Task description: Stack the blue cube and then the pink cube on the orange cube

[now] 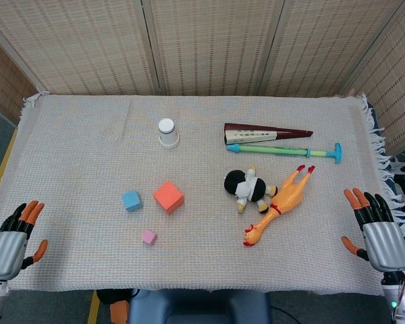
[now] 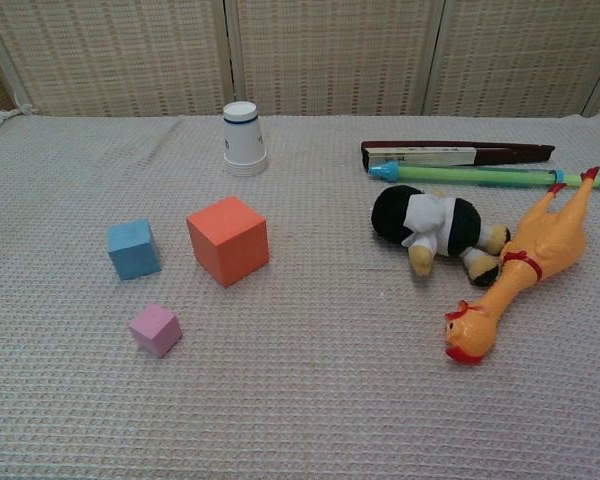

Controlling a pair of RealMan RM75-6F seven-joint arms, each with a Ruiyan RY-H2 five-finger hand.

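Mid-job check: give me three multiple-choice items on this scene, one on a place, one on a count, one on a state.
1. Where is the pink cube?
A. on the orange cube
B. on the cloth, in front of the blue cube
C. inside the cup

2. How many cubes lie on the cloth?
A. two
B. three
C. four

3. What is the left hand doing?
A. holding nothing
B. gripping the blue cube
C. pressing the cup

Answers:
1 B, it sits alone, nearest the robot.
2 B, blue, orange, pink.
3 A, it hovers above the table edge, fingers apart.

Blue cube [image 1: 131, 200] just left of orange cube [image 1: 168, 196], pink cube [image 1: 148, 237] in front.
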